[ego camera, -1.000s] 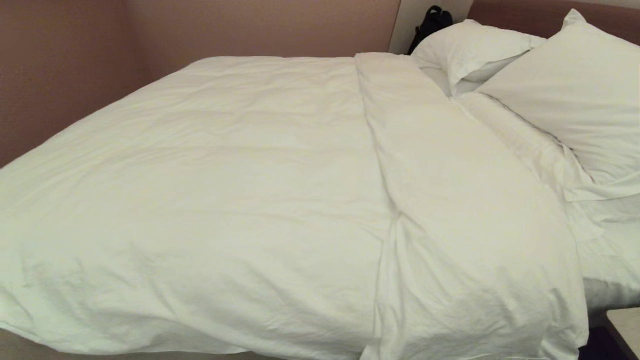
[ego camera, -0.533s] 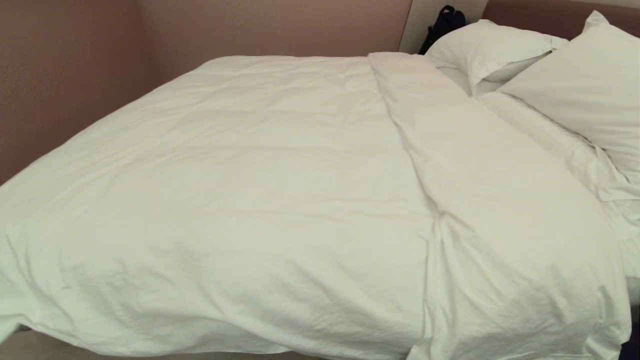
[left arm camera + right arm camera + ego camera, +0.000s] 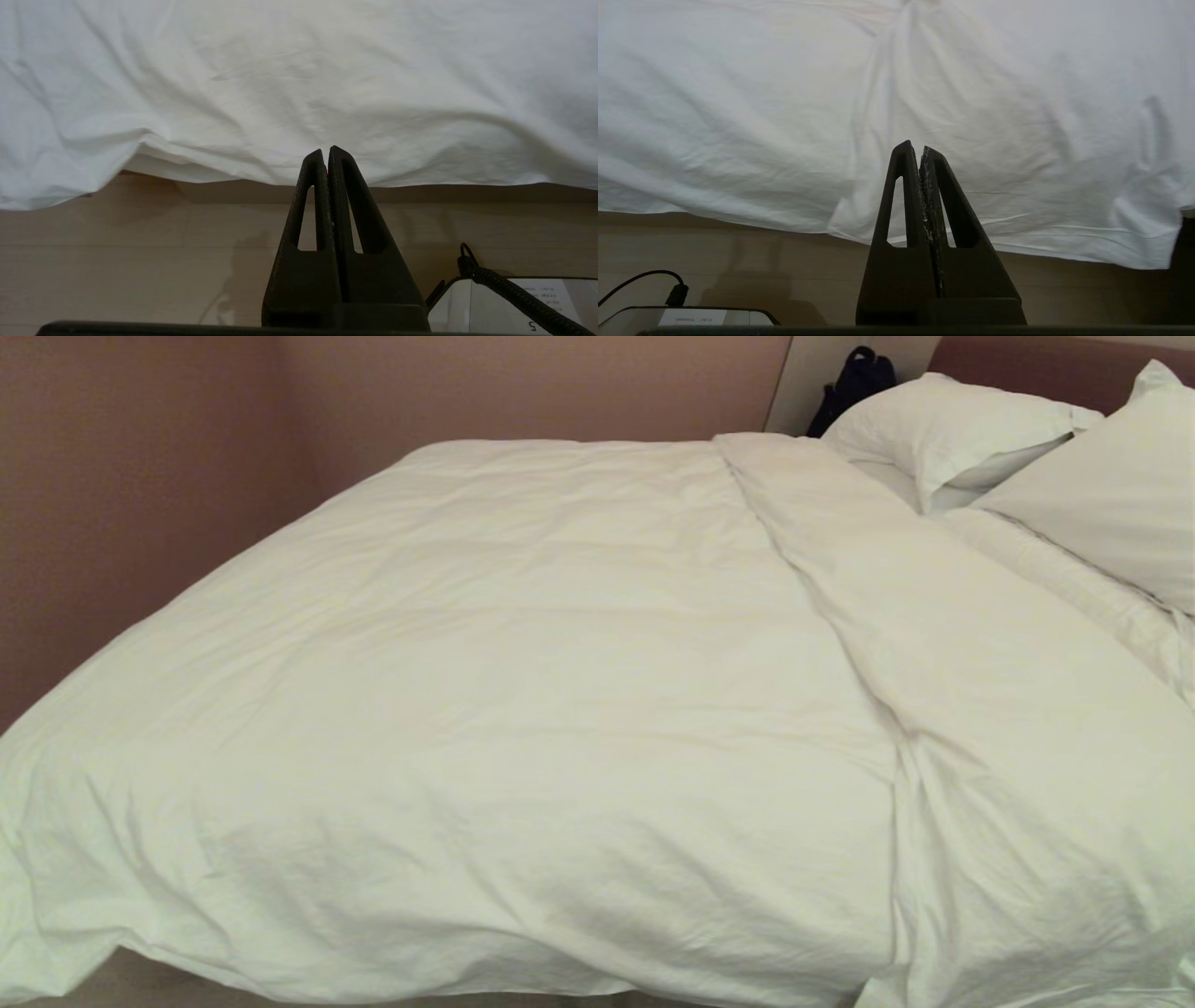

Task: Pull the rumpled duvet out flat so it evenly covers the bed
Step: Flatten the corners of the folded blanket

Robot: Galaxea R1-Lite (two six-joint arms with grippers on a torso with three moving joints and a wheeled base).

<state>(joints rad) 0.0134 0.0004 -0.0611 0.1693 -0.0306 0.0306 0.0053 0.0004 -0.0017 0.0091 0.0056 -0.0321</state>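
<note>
The white duvet [image 3: 523, 691] lies creased over most of the bed, whose brownish headboard [image 3: 1022, 359] shows at the far right. A turned-over band of the duvet [image 3: 990, 709] runs along its right side, with a long ridge where it meets the rest. Neither gripper is in the head view. In the left wrist view my left gripper [image 3: 325, 150] is shut and empty, low in front of the duvet's hanging edge [image 3: 299, 93]. My right gripper [image 3: 914, 147] is likewise shut on nothing, facing a bunched fold of the duvet [image 3: 896, 93].
Two plump white pillows [image 3: 962, 425] [image 3: 1111, 513] lean at the head end, with a black bag [image 3: 854, 378] behind them. A pinkish wall [image 3: 140, 523] borders the far and left sides. Pale wooden floor [image 3: 140, 256] runs below the hanging duvet edge.
The whole head view has shifted to the right, so the camera has moved left along the bed. The duvet itself lies as before.
</note>
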